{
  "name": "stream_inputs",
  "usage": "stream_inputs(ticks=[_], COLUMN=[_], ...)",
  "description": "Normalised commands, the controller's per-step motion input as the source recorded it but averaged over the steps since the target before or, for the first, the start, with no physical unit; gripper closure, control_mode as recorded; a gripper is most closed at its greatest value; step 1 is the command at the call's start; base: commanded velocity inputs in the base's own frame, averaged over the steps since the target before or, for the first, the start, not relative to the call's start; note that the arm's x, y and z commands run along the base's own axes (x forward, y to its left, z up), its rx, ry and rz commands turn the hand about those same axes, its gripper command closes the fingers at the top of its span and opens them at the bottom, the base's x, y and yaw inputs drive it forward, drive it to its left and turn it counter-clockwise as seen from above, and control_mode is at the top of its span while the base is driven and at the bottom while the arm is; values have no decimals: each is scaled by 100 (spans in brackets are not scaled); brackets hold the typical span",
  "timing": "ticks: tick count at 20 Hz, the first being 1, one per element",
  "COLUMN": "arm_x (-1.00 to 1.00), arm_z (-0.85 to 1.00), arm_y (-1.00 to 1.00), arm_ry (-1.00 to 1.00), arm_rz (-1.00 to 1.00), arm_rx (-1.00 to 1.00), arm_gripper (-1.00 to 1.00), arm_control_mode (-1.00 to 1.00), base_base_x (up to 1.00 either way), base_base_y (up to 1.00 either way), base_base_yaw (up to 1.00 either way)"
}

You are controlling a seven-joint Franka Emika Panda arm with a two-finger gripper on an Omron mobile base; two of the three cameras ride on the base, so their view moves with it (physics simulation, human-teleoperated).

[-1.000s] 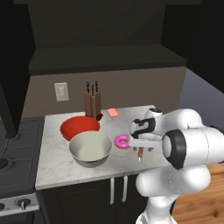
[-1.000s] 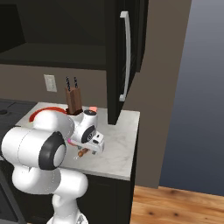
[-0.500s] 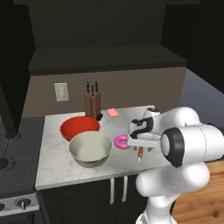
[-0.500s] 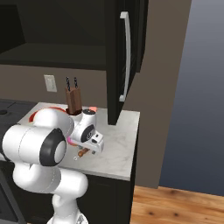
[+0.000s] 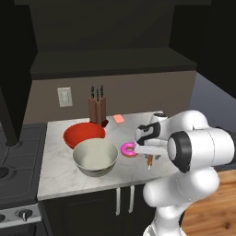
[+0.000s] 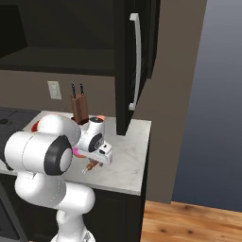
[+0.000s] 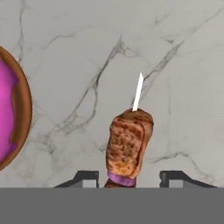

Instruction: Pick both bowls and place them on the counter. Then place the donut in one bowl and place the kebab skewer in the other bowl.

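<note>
In the hand view, the gripper (image 7: pixel 129 177) sits at the bottom centre, its two dark fingertips (image 7: pixel 85 178) standing either side of the kebab skewer (image 7: pixel 128 146). A gap shows between each tip and the meat, so I cannot tell whether the jaws are clamped on it or loose. The skewer lies on the marble counter (image 7: pixel 175 65), its white stick pointing toward the top of the frame. At the left edge is part of the pink donut (image 7: pixel 11 116), apart from the skewer.

In the left base view, the cream-grey bowl (image 5: pixel 95 156) stands left of centre on the counter, with the donut just to its right beside the gripper. The red bowl (image 5: pixel 84 134) sits behind, touching the cream-grey bowl's rim. Farther back, a knife block (image 5: pixel 97 109) stands near the wall.
</note>
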Motion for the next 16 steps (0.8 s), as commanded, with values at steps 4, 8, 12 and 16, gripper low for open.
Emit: stream_inputs(ticks=[4,8,12,16], arm_x=[-26,-26,-25,-21], arm_z=[-14,0,15,35], arm_y=[0,0,0,-8], arm_ry=[9,3,1,7], arm_rz=[0,0,0,-6], arm_rx=[-3,0,0,0], arm_gripper=[100,100,100,100], arm_control_mode=[-100,-100,-100,-100], base_base_x=[0,0,0,0], base_base_y=[0,0,0,0], base_base_yaw=[0,0,0,0])
